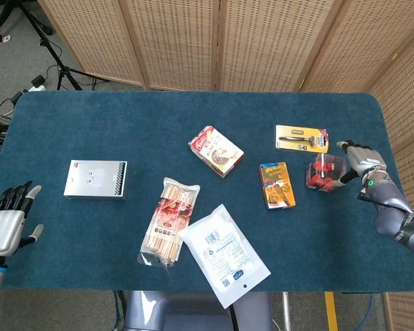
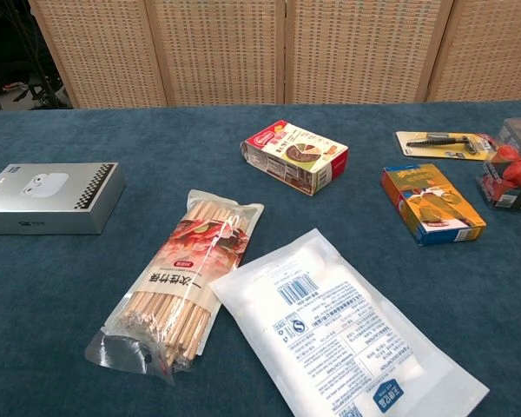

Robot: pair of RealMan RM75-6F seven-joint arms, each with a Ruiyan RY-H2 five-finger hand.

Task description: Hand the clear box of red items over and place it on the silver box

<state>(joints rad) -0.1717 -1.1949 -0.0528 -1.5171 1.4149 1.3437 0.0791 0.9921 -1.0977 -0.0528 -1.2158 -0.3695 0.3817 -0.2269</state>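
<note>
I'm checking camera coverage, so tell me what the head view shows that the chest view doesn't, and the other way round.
Only the head view shows the left hand, the right hand beside the clear box, and the floor cables. The chest view adds no object of its own, only closer print on the white pouch. Both show the silver box, chopstick pack and orange box.

Clear box (image 1: 324, 172) at the counter's (image 1: 124, 117) right, beside the right hand (image 1: 361, 157); silver box (image 1: 95, 179) far left.
</note>
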